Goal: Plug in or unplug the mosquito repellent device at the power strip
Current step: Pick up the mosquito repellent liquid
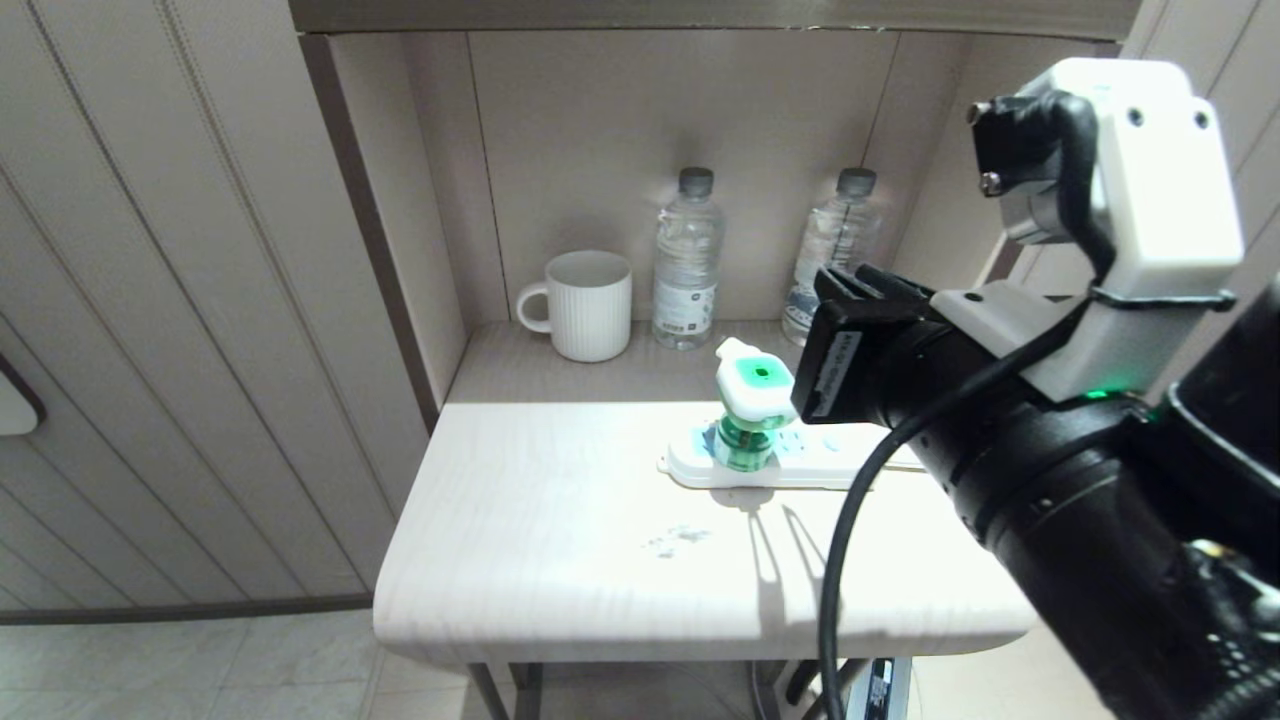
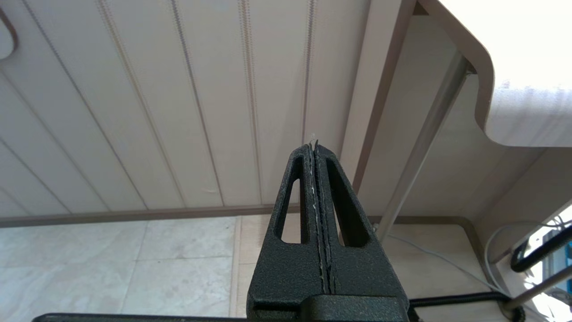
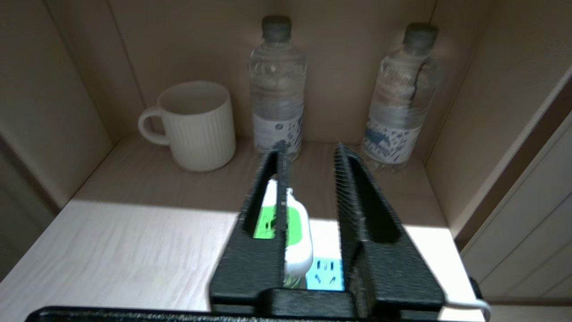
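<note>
mug [image 1: 590, 303], bottles [image 1: 688, 262] crowd alcove, front tabletop [image 1: 560, 540] free

device [image 1: 752, 405]: plugged into power strip [image 1: 800, 462], left end
strip: on tabletop [image 1: 560, 520]
mug [image 1: 585, 304], bottles [image 1: 688, 262]: behind, in alcove

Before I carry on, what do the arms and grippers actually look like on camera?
The right arm is a thick black cylinder with a white box-shaped housing, a green indicator light and a black cable. The right gripper and left gripper each have textured black wedge fingers with slot cut-outs; the right pads are ribbed.
</note>
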Controlling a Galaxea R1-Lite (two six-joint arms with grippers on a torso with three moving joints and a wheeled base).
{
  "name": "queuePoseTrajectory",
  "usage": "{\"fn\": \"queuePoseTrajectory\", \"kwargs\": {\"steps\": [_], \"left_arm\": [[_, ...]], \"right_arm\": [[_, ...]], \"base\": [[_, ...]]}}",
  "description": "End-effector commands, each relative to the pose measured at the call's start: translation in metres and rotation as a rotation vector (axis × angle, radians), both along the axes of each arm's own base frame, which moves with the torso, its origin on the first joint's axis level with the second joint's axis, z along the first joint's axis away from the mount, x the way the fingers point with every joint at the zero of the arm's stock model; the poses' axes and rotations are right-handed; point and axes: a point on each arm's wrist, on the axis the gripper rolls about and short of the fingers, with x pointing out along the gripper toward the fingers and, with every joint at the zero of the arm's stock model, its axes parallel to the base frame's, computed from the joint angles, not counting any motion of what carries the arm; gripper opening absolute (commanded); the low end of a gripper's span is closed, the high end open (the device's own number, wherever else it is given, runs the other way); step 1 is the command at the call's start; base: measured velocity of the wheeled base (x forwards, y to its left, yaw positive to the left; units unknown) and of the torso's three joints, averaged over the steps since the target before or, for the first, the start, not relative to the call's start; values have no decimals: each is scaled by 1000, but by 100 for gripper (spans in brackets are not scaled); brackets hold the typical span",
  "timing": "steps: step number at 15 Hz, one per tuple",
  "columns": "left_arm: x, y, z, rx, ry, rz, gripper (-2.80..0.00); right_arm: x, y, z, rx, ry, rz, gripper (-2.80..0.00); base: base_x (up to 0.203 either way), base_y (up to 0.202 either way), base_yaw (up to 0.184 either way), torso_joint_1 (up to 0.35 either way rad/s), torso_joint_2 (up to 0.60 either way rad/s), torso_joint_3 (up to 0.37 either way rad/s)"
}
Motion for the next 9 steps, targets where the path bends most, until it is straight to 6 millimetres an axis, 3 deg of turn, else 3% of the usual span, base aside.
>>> {"fn": "queuePoseTrajectory", "kwargs": {"steps": [1,5,9], "left_arm": [[0,0,0,0,1,0,-280],[0,0,0,0,1,1,-280],[0,0,0,0,1,0,-280]], "right_arm": [[9,15,-19,-12,-11,-33,0],[15,14,-28,-21,-4,-41,0],[32,16,-58,-45,-8,-50,0]], "base": [[0,0,0,0,0,0],[0,0,0,0,0,0],[0,0,0,0,0,0]]}}
